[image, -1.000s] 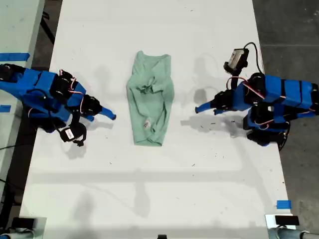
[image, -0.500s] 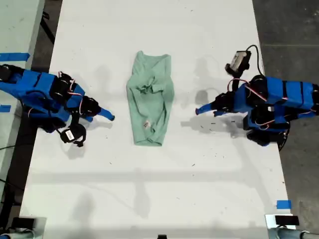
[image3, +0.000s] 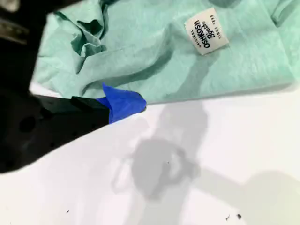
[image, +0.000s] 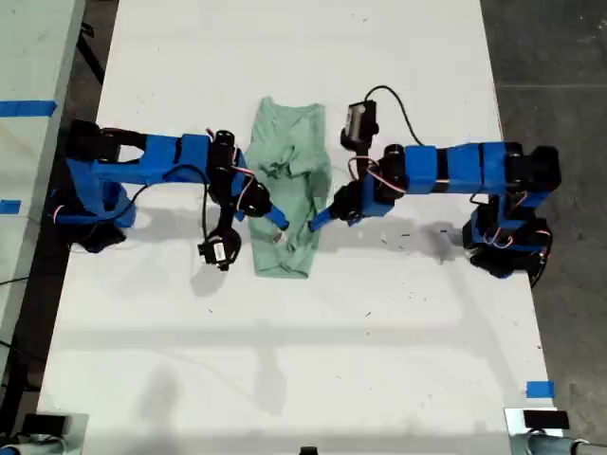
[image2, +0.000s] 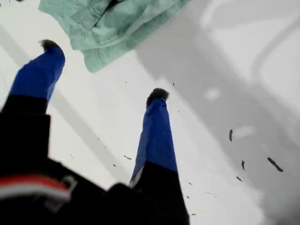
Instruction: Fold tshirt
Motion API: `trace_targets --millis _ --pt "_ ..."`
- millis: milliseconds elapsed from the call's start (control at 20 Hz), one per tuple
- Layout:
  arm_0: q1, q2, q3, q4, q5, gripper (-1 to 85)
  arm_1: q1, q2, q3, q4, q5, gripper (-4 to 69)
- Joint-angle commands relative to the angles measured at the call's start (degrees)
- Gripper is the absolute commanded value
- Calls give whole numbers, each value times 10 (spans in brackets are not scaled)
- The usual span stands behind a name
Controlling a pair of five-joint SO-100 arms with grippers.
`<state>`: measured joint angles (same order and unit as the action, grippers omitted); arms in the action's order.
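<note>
As things stand: both arms are stretched in toward the cloth, and I judge this the reach before a grab, with no fold under way yet.
Tshirt [image: 285,190]: lies on the white table [image2: 225,70] as a narrow, rumpled strip, bunched near the middle, so it looks part-folded lengthwise.
My first gripper [image2: 103,70]: jaws spread wide and holding nothing; both dark tips sit over bare table, and a hem corner of the cloth lies just ahead, between the two tips.
Why so wide: my guess is the spread leaves room to straddle that corner before pinching it.
My second gripper [image3: 123,104]: one blue fingertip [image3: 126,102] sits right at the cloth's edge, touching or nearly so; the other jaw is lost in the dark body, so I cannot tell how far open it is or whether it has any cloth.
Neck label [image3: 206,29]: face up on the cloth, beyond that fingertip and off to one side.
Risk: soft cloth may drag and bunch if only one layer gets caught.
</note>
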<state>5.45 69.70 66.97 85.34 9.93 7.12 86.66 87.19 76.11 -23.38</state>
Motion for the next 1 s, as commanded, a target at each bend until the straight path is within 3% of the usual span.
trace_targets --millis 0,150,300,400,500,550,650,950 --pt "-19 -53 -61 -6 11 337 -18 -108 -142 5 -15 334" --pt "-20 -88 -62 -14 1 289 -33 -241 -270 28 -17 331" --pt "-14 -125 -62 -25 -23 189 -44 -324 -340 28 -10 302" --pt "-9 -152 -65 -38 -34 114 -50 -365 -363 28 7 218" --pt "-7 -178 -70 -47 -42 58 -54 -387 -368 26 26 58" --pt "-4 -187 -74 -49 -45 29 -57 -390 -369 26 29 13" --pt "4 -189 -74 -62 -53 0 -62 -391 -369 28 33 -17" --pt "50 -143 -89 -69 -49 -1 -86 -359 -369 34 18 -17"
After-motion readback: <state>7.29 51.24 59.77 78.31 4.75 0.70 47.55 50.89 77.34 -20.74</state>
